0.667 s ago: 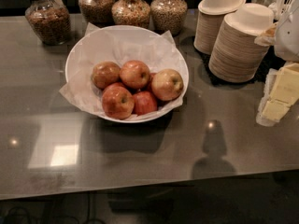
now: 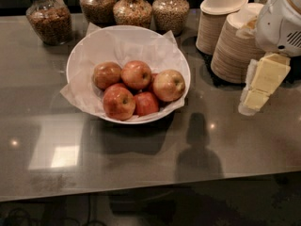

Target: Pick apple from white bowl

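Sliding leftward at the right edge, the claw (image 2: 261,86) nears the white bowl (image 2: 80,55), its spread I cannot tell, the apple (image 2: 118,102) untouched.

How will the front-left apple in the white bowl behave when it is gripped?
The front-left apple looks round and smooth, so it may slip or roll. It touches neighbours in the white bowl; those could shift. The gripper is at the right edge, apart.
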You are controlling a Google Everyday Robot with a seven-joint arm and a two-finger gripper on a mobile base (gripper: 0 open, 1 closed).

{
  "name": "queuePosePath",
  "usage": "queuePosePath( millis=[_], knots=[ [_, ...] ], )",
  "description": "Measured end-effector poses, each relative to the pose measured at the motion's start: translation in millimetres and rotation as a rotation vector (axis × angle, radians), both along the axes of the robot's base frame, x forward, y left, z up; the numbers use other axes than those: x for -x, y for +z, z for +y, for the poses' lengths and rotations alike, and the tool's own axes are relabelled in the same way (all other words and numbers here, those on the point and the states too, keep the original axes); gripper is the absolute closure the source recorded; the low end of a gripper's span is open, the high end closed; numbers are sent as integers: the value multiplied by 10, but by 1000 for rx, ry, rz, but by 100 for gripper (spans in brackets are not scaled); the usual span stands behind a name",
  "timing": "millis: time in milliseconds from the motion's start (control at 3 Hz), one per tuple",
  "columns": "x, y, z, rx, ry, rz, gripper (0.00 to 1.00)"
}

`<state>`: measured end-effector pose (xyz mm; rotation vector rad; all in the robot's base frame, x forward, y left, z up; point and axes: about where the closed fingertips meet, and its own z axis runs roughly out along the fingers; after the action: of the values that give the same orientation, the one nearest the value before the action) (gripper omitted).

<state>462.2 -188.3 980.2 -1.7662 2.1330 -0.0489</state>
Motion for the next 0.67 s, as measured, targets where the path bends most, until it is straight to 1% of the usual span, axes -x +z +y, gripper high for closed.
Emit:
queuePosePath(
  millis=[333,667],
  knots=[
    [-212,39,309,-38,62,-24,0],
    [-212,39,309,-38,62,-24,0]
  ],
)
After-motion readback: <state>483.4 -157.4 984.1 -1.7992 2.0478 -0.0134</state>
